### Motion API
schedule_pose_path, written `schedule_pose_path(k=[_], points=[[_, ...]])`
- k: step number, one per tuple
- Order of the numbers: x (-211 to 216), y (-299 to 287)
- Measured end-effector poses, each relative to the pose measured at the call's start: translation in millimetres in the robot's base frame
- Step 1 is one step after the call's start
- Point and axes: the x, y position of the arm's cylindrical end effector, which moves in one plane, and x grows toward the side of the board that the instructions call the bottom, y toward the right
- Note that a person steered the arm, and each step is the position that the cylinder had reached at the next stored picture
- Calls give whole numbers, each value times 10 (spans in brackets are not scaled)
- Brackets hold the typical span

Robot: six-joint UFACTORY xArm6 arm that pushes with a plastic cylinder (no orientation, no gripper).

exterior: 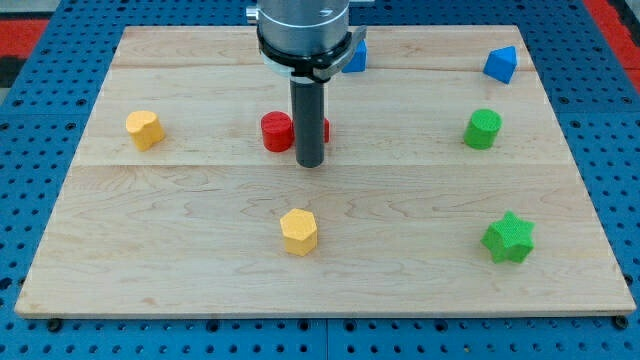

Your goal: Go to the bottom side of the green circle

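The green circle [483,129] is a short green cylinder at the right of the wooden board [200,250]. My tip [311,163] is near the board's middle, far to the left of the green circle and a little lower in the view. It stands just below and between a red cylinder [276,131] and a second red block [325,130], which the rod mostly hides.
A green star [509,238] lies at the lower right. Two blue blocks sit at the top, one [354,56] behind the arm, one [501,65] at the right. A yellow block [144,129] is at the left, another yellow block [299,231] below my tip.
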Motion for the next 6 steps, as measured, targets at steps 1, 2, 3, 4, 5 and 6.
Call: schedule_pose_path(k=[1,2,3,4,5,6], points=[[153,342],[272,871],[277,1346],[277,1749],[181,2131],[-185,2394]])
